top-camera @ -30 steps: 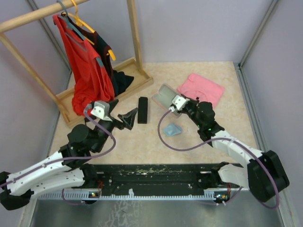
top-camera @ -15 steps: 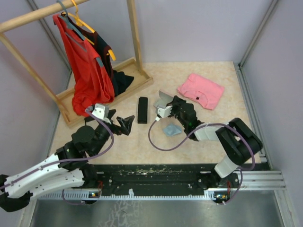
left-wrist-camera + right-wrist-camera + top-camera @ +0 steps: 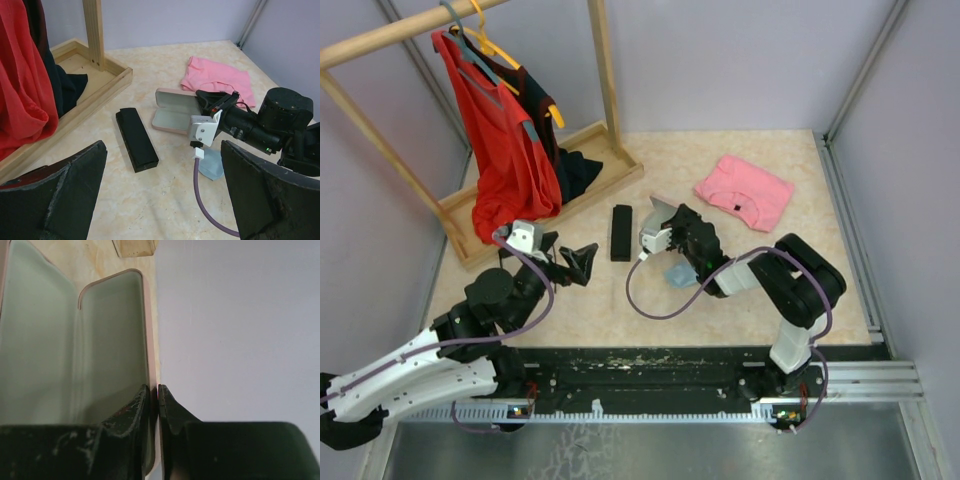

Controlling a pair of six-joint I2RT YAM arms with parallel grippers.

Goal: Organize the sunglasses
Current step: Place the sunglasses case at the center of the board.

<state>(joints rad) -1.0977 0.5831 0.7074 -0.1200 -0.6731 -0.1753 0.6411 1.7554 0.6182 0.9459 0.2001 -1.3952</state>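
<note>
Sunglasses: unseen; presumably light, fragile, so grasp the frame.
Right gripper point(image 3: 158, 387): pinches rim of open pink oblong case point(image 3: 115, 340).
Left gripper point(image 3: 163, 146): spread, empty.

The left arm point(image 3: 410, 365) has long white shells between black joint housings. The right arm point(image 3: 800, 280) shows mostly black, rounded joint housings, with a white link point(image 3: 790, 345) near its base. A purple cable point(image 3: 196, 182) runs from each wrist, ending in a white plug under a white camera mount point(image 3: 205, 127) with small dark holes. The left gripper point(image 3: 572, 262) and right gripper point(image 3: 158, 390) have matte black fingers point(image 3: 125, 425), scuffed with pale scratches. A tiny green light point(image 3: 267, 148) glows on the right arm.
</note>
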